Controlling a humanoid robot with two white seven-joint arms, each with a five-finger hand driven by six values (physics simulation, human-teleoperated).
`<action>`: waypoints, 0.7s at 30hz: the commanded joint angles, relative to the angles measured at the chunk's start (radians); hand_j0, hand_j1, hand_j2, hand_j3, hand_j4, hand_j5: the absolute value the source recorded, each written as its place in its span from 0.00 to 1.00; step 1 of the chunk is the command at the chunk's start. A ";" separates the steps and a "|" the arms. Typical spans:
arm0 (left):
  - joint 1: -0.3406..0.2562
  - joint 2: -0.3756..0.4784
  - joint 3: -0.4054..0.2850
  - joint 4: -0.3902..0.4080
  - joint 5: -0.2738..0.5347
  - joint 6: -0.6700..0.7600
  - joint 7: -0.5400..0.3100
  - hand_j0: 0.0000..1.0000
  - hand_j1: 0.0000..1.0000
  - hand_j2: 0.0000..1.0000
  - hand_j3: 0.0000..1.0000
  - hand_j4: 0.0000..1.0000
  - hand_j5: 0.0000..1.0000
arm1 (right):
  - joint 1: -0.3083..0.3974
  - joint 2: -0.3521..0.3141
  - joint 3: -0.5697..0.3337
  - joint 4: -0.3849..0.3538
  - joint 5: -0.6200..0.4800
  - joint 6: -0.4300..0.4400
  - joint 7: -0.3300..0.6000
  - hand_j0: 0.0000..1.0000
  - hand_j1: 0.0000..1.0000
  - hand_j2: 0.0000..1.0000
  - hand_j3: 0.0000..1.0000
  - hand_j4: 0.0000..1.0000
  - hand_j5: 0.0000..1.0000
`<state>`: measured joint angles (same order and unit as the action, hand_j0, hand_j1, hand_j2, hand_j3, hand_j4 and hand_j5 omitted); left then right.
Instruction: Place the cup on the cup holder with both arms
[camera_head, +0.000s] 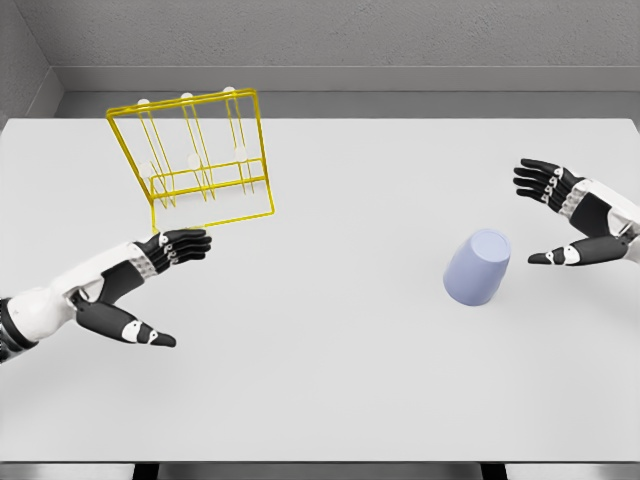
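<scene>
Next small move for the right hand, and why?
Probably slide the right hand left to close around the cup. Its fingers are spread, it holds nothing, and the cup sits apart, just left of it. The left hand waits open below the yellow holder.

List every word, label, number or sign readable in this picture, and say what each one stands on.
None: no text, number or sign is readable anywhere in the head view.
The lavender cup is plain, with no print or logo.
The yellow wire cup holder carries no tag.
The white table is unmarked.
The left hand and right hand show only black and white panels, no lettering.
</scene>
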<state>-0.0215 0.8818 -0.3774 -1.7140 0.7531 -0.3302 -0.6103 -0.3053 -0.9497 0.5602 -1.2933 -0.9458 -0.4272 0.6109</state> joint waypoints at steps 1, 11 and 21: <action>0.000 -0.035 -0.006 0.004 -0.029 0.010 -0.001 1.00 1.00 1.00 1.00 1.00 1.00 | 0.000 -0.001 -0.002 0.003 -0.007 0.001 0.000 1.00 1.00 1.00 1.00 1.00 1.00; -0.129 -0.167 -0.069 0.088 -0.020 0.134 -0.001 1.00 1.00 1.00 1.00 1.00 1.00 | 0.003 0.034 -0.003 0.132 -0.007 0.001 0.000 1.00 1.00 1.00 1.00 1.00 1.00; -0.156 -0.208 -0.126 0.129 -0.060 0.160 -0.001 1.00 1.00 1.00 1.00 1.00 1.00 | 0.051 0.092 -0.010 0.134 0.001 -0.002 0.000 1.00 1.00 1.00 1.00 1.00 1.00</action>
<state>-0.1764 0.6800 -0.4989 -1.5932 0.6891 -0.1713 -0.6108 -0.2546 -0.8751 0.5528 -1.1607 -0.9406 -0.4291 0.6108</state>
